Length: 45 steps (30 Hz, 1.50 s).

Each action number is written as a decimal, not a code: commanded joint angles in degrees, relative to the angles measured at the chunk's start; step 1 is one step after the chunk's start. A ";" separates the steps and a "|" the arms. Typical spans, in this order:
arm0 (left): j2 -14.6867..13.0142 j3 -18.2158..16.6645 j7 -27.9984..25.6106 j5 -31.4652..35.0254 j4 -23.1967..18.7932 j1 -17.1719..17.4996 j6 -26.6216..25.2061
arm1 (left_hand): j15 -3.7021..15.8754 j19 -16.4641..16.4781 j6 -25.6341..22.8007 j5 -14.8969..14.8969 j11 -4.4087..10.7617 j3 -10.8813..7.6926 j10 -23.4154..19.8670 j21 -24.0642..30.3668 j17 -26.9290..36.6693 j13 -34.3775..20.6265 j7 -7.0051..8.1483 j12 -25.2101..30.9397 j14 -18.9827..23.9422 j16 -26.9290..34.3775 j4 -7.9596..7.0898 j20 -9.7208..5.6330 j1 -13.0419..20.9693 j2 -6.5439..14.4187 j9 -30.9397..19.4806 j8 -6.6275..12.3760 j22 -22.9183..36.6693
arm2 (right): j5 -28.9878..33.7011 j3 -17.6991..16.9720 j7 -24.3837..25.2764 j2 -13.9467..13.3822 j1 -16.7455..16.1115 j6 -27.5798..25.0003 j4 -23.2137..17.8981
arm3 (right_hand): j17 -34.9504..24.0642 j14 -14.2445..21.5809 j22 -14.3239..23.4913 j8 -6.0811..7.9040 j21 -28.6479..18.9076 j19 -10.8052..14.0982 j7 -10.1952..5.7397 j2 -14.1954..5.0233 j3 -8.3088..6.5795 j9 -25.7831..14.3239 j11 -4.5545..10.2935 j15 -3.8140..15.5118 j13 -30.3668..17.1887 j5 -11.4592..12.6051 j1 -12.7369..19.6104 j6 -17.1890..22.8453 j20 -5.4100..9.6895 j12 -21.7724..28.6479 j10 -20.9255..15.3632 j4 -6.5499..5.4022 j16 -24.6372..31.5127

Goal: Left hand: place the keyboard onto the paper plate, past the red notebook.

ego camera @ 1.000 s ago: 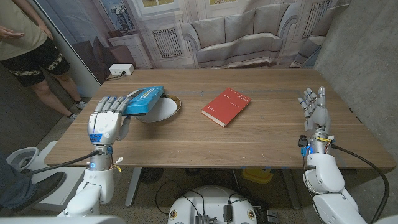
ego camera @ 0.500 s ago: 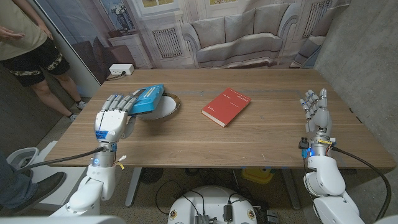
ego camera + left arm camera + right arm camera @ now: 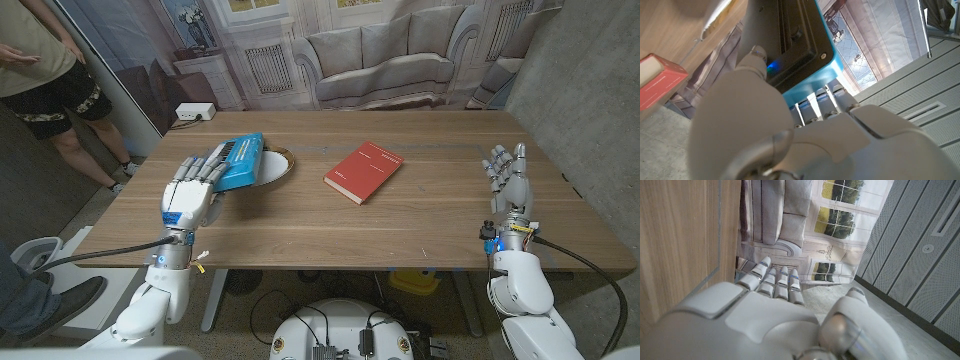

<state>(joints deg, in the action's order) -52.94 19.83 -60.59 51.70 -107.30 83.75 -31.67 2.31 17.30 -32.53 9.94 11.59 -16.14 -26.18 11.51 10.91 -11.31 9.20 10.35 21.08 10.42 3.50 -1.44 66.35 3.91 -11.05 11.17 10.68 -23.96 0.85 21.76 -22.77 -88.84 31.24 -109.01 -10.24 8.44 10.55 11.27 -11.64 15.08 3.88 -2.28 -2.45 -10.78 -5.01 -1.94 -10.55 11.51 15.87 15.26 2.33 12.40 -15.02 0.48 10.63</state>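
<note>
My left hand [image 3: 190, 192] grips a small blue keyboard [image 3: 237, 160] by its near end and holds it over the white paper plate [image 3: 277, 169], covering most of the plate. In the left wrist view the keyboard [image 3: 805, 45] shows its black underside with a blue light, and my left hand [image 3: 765, 130] wraps around it. The red notebook [image 3: 362, 171] lies at the table's middle, to the right of the plate; its corner [image 3: 657, 82] is seen in the left wrist view. My right hand [image 3: 505, 176] stands upright near the table's right edge, fingers apart and empty.
A person [image 3: 45, 70] stands beyond the table's far left corner. A white power strip [image 3: 194, 112] lies at the table's far left corner. The wooden table [image 3: 400, 225] is bare between the notebook and my right hand.
My left hand has moved right and slightly toward the table's middle, carrying the keyboard further over the plate. The right hand has stayed put.
</note>
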 commanded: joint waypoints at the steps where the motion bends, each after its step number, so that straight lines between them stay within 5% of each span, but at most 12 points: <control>1: -2.07 2.63 2.82 -0.47 -1.14 -0.74 -1.46 | 6.92 -0.93 0.92 0.22 0.27 0.36 1.08 -0.31 0.18 -0.18 0.56 -0.16 -1.04 -0.20 -0.04 0.54 -0.42 -0.08 -0.24 -0.19 0.02 | -0.57 0.27 0.01 0.46 -0.23 0.52 0.76 | -0.23 0.49 0.06 0.11 0.05 0.45 -0.19 -0.21 0.08 -0.32 0.22 -0.17 -0.21 0.08 -0.03 0.43 -0.20 -0.04 -0.53 0.01 0.02; 45: -7.27 7.44 9.16 -0.65 -1.19 -3.46 2.54 | 7.31 -4.05 4.18 0.74 0.57 1.45 5.03 -0.42 0.14 -0.14 1.92 0.14 -4.45 -0.05 -0.12 0.97 -1.73 -1.23 -0.27 0.00 0.00 | 1.57 -0.25 0.86 2.79 -2.93 3.69 0.53 | -0.22 0.51 0.08 0.11 0.06 0.38 -0.25 -0.33 0.29 -0.32 0.20 -0.19 -0.21 0.10 0.00 0.42 -0.28 -0.08 -0.46 0.13 0.01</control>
<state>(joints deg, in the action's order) -58.67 26.03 -53.71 50.77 -108.98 81.96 -31.38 2.39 13.53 -28.68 10.21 12.10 -14.91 -21.35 11.16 10.92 -11.30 11.06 10.36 16.91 10.41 3.46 -0.70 64.75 2.91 -11.05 11.18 10.68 -23.24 0.62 21.92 -20.80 -91.25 34.55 -108.12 -10.24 8.44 10.53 11.27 -11.64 15.08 3.77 -2.28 -2.22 -10.78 -4.69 -1.95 -10.55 11.51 15.87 15.37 2.33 12.40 -15.34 0.72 10.63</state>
